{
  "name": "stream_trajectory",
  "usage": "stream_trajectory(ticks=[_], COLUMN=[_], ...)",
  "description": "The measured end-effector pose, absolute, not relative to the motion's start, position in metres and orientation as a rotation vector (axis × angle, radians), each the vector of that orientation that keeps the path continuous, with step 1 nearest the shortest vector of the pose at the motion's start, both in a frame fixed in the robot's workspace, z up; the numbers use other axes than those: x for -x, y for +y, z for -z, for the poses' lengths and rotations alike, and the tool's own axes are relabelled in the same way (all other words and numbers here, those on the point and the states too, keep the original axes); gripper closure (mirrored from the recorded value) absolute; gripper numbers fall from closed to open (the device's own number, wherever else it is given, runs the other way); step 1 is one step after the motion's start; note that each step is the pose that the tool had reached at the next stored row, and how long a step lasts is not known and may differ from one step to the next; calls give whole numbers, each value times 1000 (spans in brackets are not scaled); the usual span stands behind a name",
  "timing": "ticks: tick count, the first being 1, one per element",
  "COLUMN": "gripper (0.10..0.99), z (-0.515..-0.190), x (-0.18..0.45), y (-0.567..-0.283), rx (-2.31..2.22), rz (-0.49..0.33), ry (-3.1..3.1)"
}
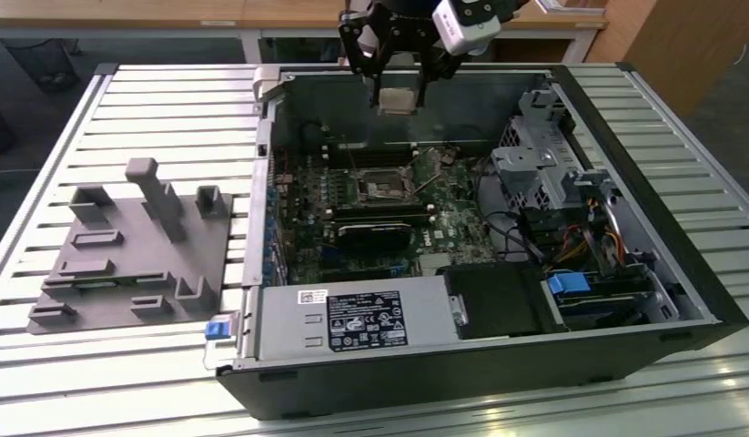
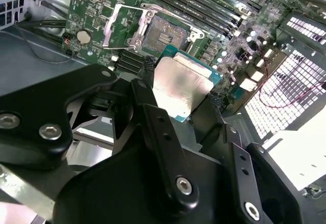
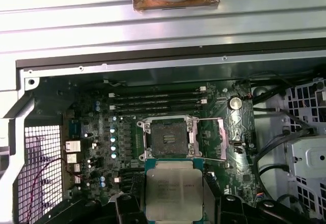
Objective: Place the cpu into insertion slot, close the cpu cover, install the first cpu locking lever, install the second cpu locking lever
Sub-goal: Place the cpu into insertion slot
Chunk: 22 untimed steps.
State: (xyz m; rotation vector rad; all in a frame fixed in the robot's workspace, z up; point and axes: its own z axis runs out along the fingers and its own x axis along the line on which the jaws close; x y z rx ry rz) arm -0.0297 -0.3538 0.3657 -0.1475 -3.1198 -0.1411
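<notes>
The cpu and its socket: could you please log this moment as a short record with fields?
pincer: shut on the cpu, gripping two opposite edges
cpu: metal top showing in both wrist views; held above the open computer case, apart from the board
insertion slot: empty, dark middle exposed
cpu cover: open, swung back to one side of the slot
task state: cpu not yet seated; cover not closed
</notes>
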Motion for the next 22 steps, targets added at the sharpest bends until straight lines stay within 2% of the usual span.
stream_trajectory(ticks=[22], gripper=[545], z=[-366], x=[30], y=[-354], rx=[243], rz=[142], ry=[-3117])
